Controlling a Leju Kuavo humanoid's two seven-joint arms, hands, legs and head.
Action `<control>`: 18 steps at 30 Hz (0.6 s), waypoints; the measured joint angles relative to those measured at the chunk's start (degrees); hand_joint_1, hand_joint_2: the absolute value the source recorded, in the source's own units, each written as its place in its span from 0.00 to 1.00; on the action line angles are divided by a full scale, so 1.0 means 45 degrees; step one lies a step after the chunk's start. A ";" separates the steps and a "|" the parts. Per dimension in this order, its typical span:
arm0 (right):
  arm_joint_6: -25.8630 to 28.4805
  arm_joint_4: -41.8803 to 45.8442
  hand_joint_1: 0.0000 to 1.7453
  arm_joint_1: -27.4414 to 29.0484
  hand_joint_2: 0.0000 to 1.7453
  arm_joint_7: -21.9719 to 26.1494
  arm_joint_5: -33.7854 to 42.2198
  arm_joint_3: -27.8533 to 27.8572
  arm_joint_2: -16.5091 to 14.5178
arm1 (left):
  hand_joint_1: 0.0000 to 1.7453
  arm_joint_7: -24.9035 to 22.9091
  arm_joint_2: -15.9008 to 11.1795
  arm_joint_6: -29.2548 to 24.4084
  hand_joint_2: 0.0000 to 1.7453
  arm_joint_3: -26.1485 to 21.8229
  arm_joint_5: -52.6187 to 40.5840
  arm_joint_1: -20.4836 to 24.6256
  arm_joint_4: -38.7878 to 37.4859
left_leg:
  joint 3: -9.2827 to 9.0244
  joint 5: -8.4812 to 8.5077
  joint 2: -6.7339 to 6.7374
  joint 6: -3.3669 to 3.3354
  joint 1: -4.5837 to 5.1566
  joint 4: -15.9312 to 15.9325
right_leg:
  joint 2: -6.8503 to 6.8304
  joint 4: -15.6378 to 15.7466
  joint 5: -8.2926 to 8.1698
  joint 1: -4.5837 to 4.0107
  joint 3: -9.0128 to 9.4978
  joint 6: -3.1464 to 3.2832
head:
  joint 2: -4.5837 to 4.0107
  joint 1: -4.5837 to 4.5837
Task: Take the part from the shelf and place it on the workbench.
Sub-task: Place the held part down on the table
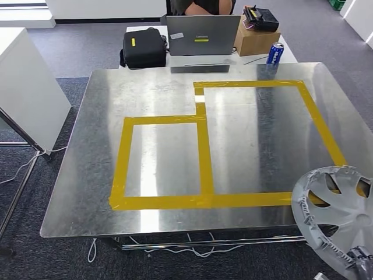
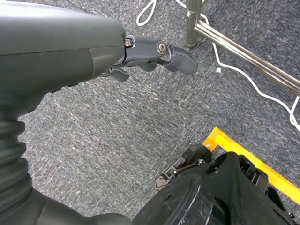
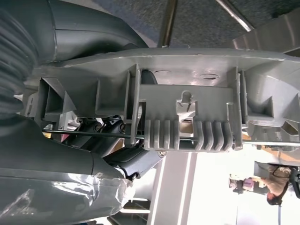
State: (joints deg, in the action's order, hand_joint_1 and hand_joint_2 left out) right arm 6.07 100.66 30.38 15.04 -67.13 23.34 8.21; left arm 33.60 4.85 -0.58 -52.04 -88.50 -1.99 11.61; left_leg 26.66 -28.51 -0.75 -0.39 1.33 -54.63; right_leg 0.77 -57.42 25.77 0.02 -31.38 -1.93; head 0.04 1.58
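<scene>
One bench [image 1: 101,175], steel-topped, marked with two yellow tape rectangles: a small one [image 1: 120,157] and a large one [image 1: 316,114], sharing one side. One grey wheel cover [image 1: 338,216] at the bench's near right corner, overhanging the edge. Behind the bench: one laptop [image 1: 202,35], one black case [image 1: 143,48], one cardboard box [image 1: 255,39] carrying one black device [image 1: 261,18], and one blue can [image 1: 275,53]. One person [image 1: 200,6] seated behind the laptop. One white cabinet [image 1: 26,93] to the left. Two robot hands: left hand [image 2: 155,54] over the carpet, right hand [image 3: 116,140] at the cover's rim.
</scene>
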 joint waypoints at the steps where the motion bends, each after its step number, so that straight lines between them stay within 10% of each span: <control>1: -0.0339 -0.0016 1.00 -0.0207 1.00 0.0537 -0.0175 0.0578 -0.0205 | 0.00 0.0007 0.0000 -0.0010 1.00 0.0000 0.0000 0.0000 0.0000 | -0.0001 0.0000 0.0000 0.0000 0.0001 0.0000 | -0.0001 0.0000 -0.0001 0.0001 0.0001 -0.0001 | 0.0000 0.0001; 18: -0.0979 -0.0463 1.00 -0.2007 1.00 0.2835 -0.1535 0.5138 -0.2099 | 0.00 0.0013 0.0000 -0.0055 1.00 0.0000 0.0000 0.0007 0.0000 | 0.0017 0.0006 -0.0001 -0.0008 -0.0003 0.0000 | -0.0001 -0.0002 -0.0002 0.0003 -0.0017 -0.0003 | 0.0000 0.0000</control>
State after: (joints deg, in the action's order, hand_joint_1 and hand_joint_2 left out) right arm 1.67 98.58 21.35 27.80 -74.04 46.46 -1.24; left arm 33.66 4.85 -0.83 -52.04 -88.50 -1.96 11.61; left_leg 26.74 -28.49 -0.75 -0.42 1.32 -54.63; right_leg 0.77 -57.43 25.76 0.03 -31.45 -1.94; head 0.04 1.58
